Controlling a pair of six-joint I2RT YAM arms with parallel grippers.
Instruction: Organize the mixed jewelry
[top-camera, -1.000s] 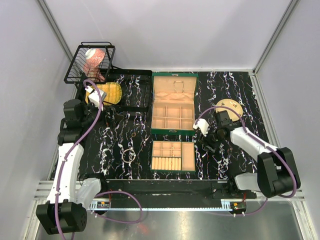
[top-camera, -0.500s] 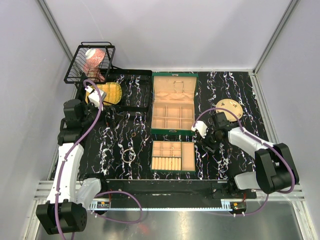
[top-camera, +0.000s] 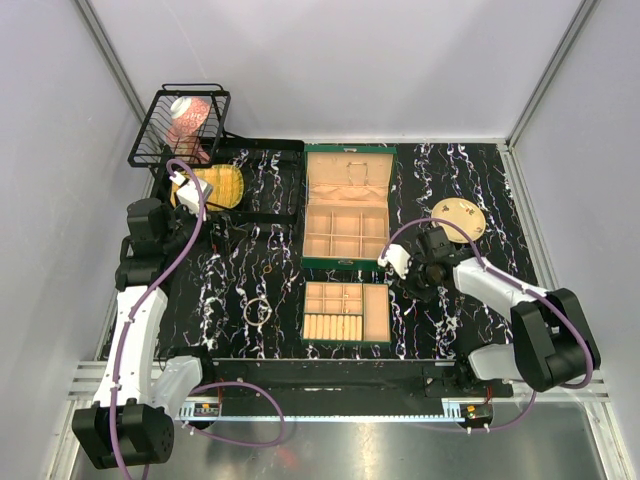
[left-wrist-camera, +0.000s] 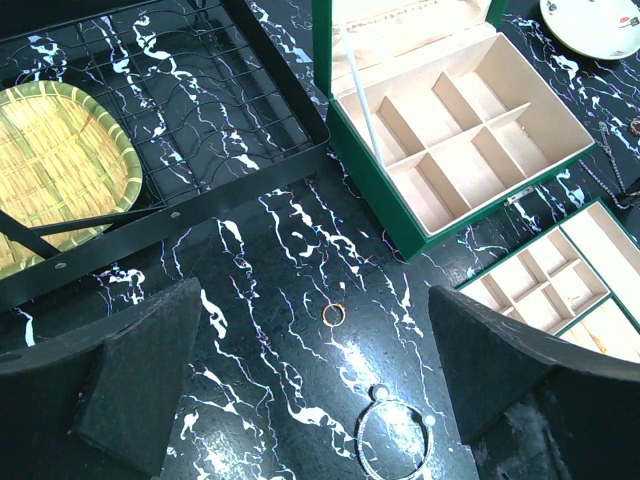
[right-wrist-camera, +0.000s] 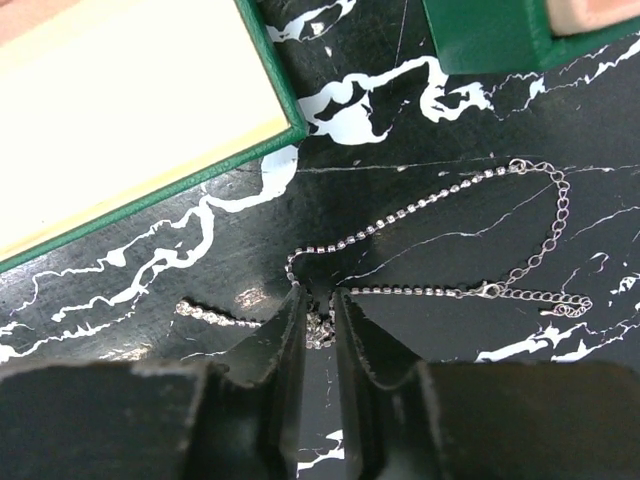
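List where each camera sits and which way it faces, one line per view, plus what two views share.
Top external: above and behind, looking down at the table; left arm and right arm show.
Left wrist: looks down past its open left end effector at a ring.
Right wrist: low over the table, right end effector pinching a chain.
Shared: top external and left wrist both show the green box and bangle.
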